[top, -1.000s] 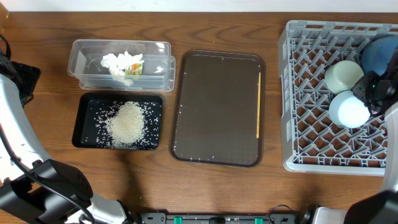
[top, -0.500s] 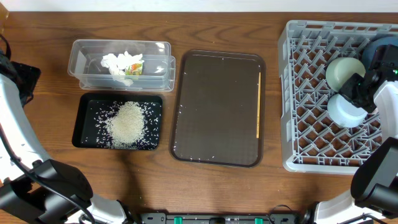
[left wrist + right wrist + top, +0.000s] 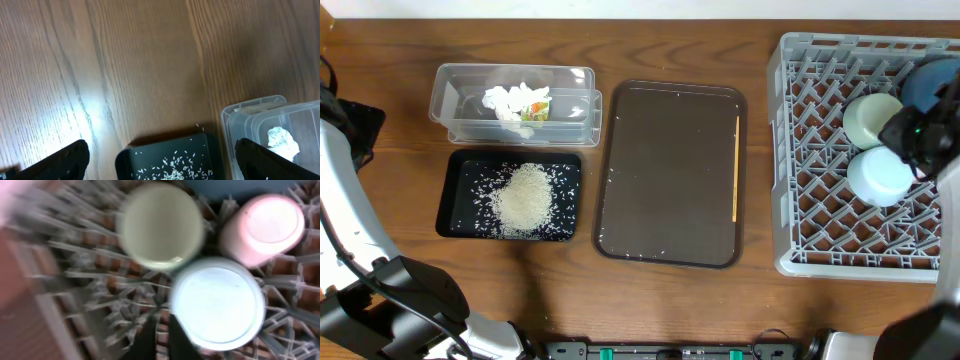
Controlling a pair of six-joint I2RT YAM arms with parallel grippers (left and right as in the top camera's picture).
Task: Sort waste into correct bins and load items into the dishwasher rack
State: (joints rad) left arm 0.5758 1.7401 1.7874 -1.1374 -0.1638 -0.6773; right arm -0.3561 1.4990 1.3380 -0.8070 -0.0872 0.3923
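Wooden stick [image 3: 735, 167], brown tray's [image 3: 670, 170] right edge

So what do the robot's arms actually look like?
The left arm and right arm are smooth white shells with chunky black joints. The left gripper has flat black fingers. The right gripper is black too, with a small green light.

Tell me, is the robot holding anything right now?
No. The left gripper is open over the table; the right gripper looks shut and empty beside the blue bowl.
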